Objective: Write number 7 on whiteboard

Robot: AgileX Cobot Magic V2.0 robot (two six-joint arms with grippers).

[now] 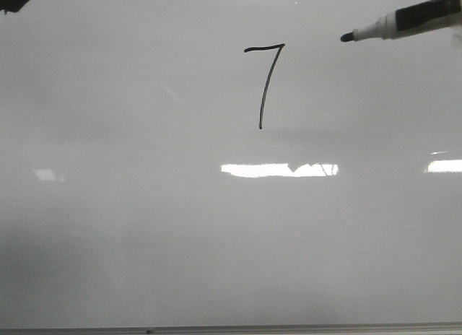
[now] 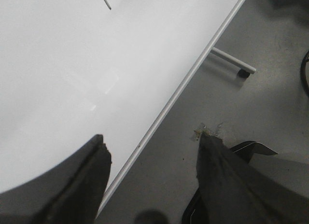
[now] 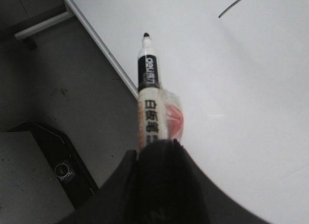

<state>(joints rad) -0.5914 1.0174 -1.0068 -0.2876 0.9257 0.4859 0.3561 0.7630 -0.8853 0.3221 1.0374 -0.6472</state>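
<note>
Right tool point(image 3: 157, 151) clamped on a marker point(image 3: 148, 84) lifted off the whiteboard point(image 1: 144, 227), number 7 point(image 1: 266, 82) drawn; left tool point(image 2: 152, 151) spread wide, holding nothing.

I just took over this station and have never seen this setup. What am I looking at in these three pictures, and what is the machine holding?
It is a two-armed robot. The front view looks over a whiteboard with a drawn 7. The other two views come from cameras on each wrist. The right gripper is shut on a marker, cap off, its tip off to the side of the 7. The left gripper is open and empty, over the board's edge, floor beside it.
</note>
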